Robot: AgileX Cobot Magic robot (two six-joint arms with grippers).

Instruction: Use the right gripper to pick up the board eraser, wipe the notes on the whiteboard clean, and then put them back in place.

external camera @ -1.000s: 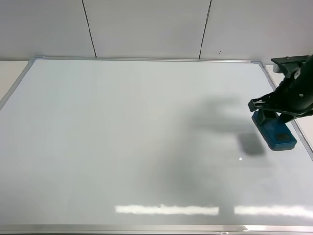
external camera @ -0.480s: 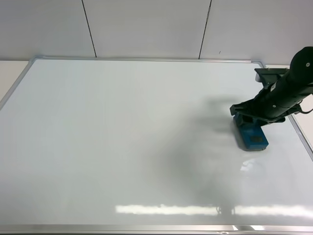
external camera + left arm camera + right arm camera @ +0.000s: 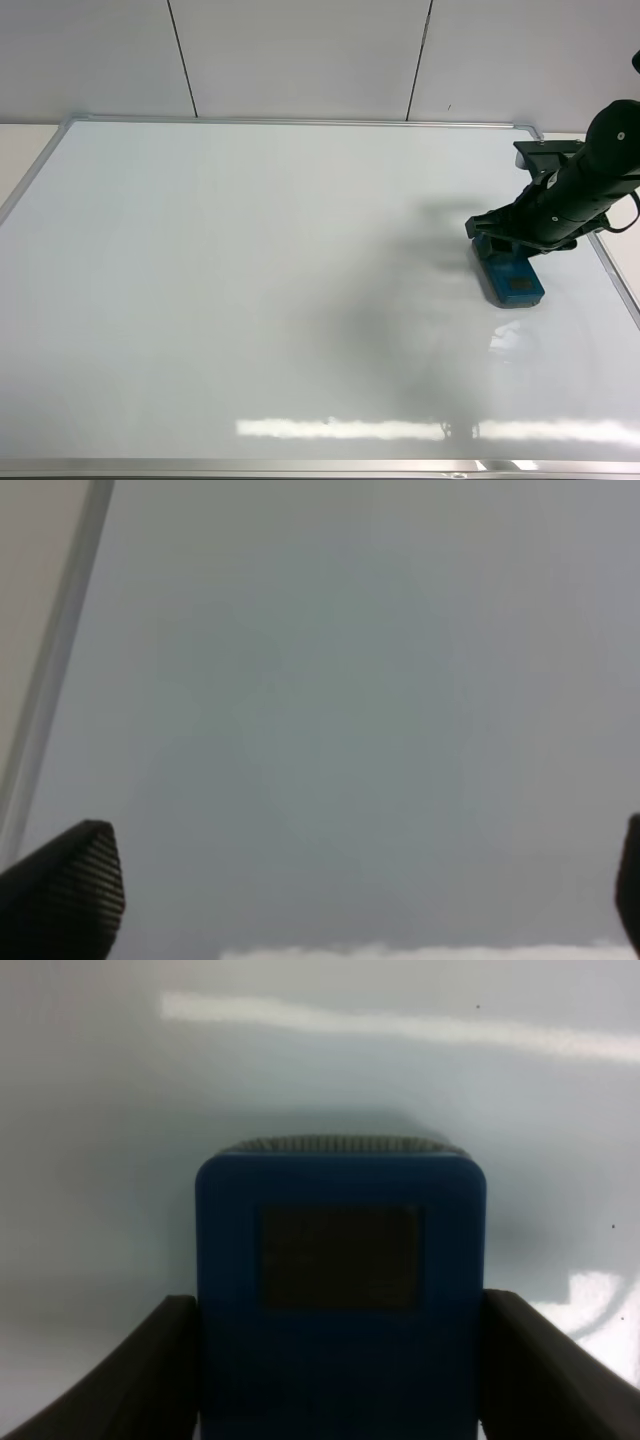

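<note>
The whiteboard (image 3: 250, 300) fills most of the exterior high view, glossy white in a thin silver frame. My right gripper (image 3: 503, 243) is shut on the teal-blue board eraser (image 3: 515, 283), which sits flat on the board near its right side. In the right wrist view the eraser (image 3: 340, 1260) lies between my two dark fingers (image 3: 150, 1375), with its grey felt edge against the board. No black notes show in any view. My left gripper (image 3: 345, 885) is open over bare whiteboard and holds nothing. It is out of the exterior high view.
The board's right frame edge (image 3: 615, 275) runs close behind the right arm. A frame edge (image 3: 50, 680) also shows in the left wrist view. A white panelled wall (image 3: 300, 55) stands behind the board. Light glare streaks (image 3: 340, 428) lie near the front edge.
My right gripper carried the eraser leftward from above the board's right edge and down onto the board. In the last half second it shifted only slightly left.
</note>
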